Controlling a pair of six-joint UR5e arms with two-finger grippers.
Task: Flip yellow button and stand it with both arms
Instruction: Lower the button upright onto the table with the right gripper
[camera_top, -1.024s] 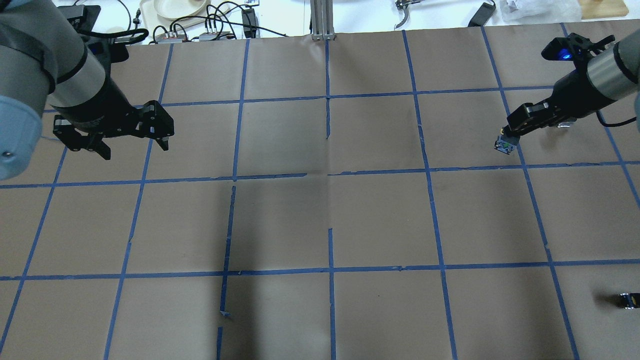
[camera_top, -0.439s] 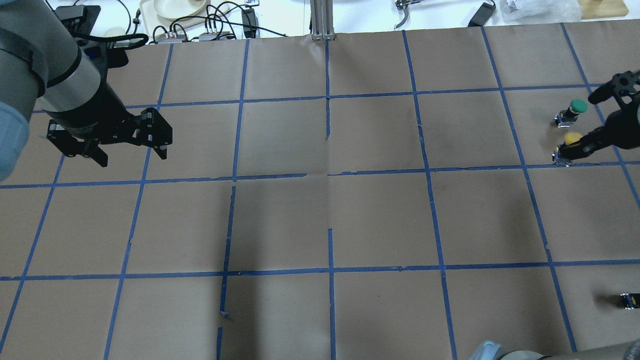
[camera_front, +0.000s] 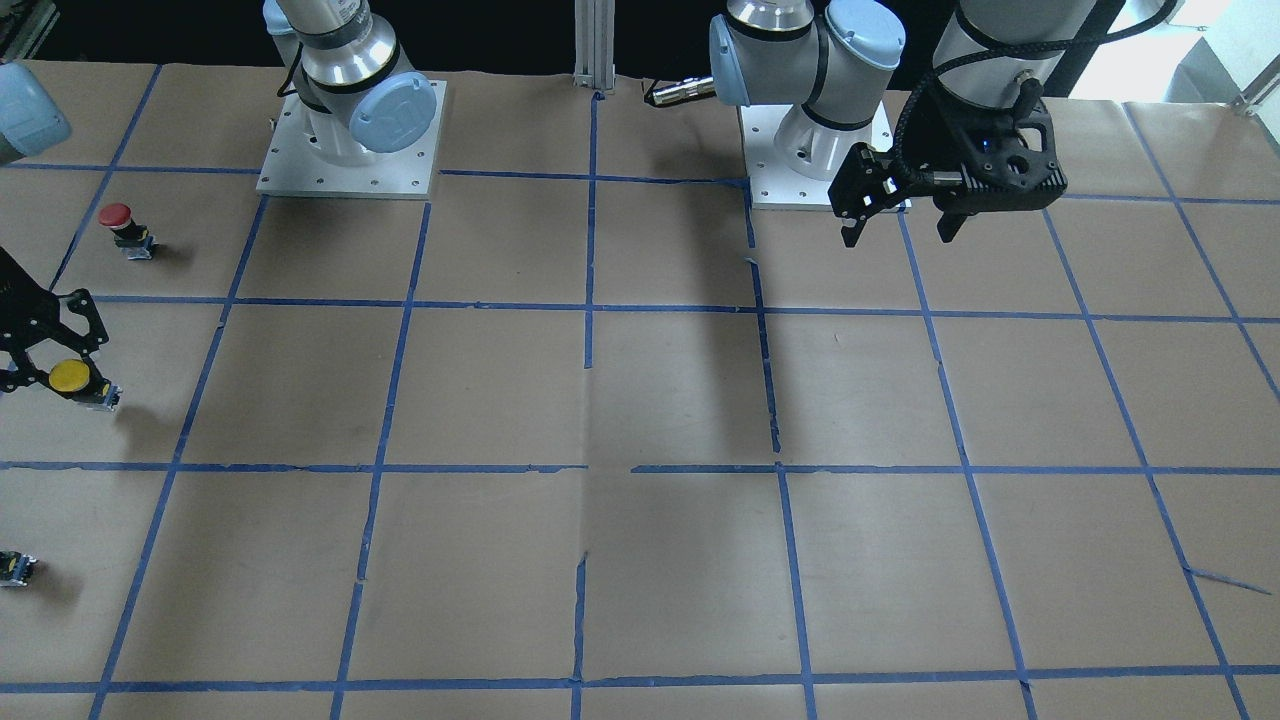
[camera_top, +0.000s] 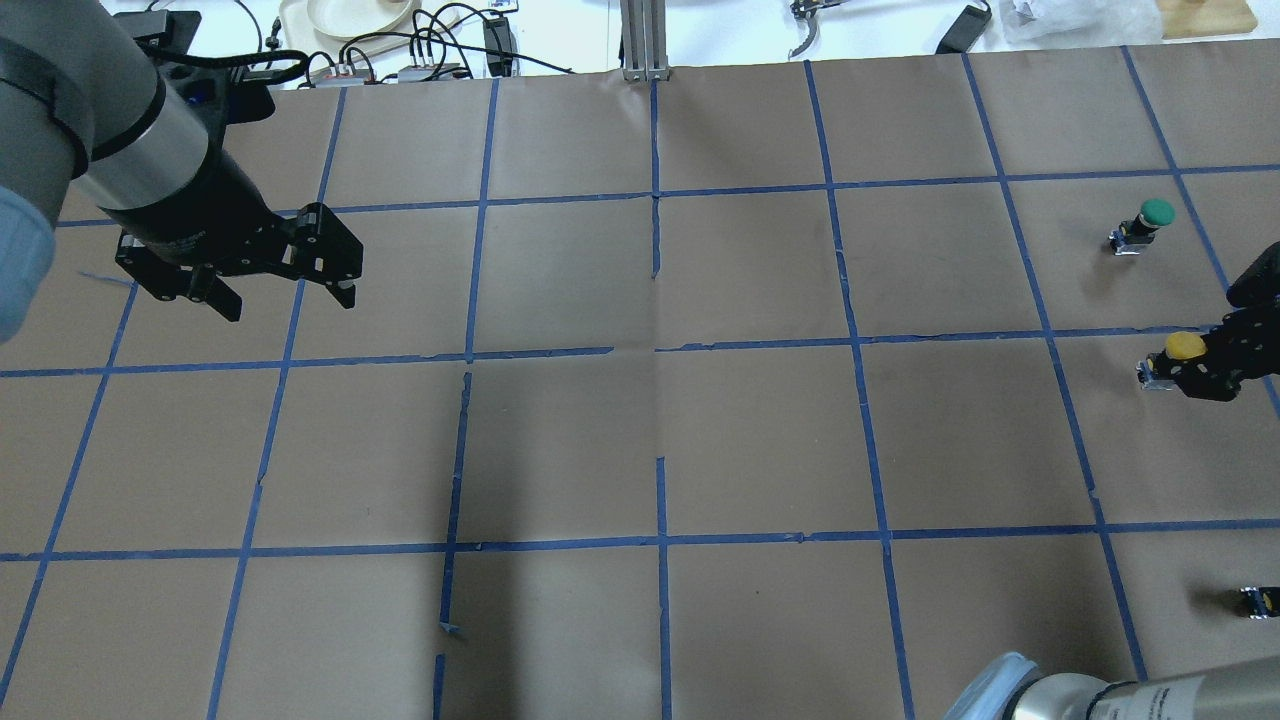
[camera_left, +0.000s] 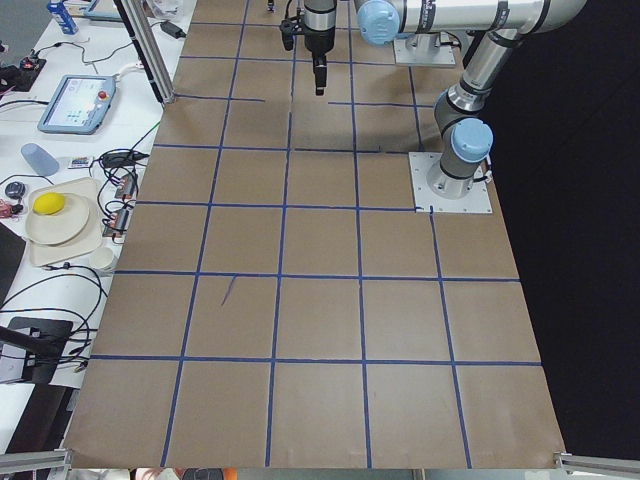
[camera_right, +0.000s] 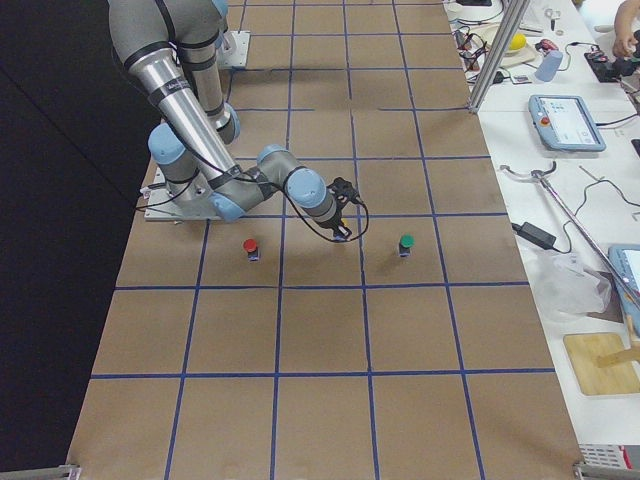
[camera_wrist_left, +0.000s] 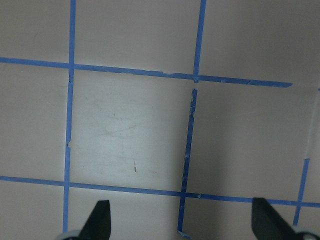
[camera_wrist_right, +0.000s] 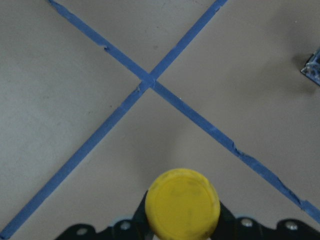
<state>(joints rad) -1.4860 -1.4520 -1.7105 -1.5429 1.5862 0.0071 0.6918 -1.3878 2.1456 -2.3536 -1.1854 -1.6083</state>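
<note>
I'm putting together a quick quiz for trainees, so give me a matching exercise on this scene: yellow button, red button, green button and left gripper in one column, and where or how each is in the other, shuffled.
Things:
1. yellow button
2. red button
3. green button
4. left gripper

States:
A. open, holding nothing
B. free on the table, on the yellow one's far side from the robot
C. gripped by the right gripper
D. free on the table, on the yellow one's robot side

Pairs: 1-C, 2-D, 3-B, 4-A.
</note>
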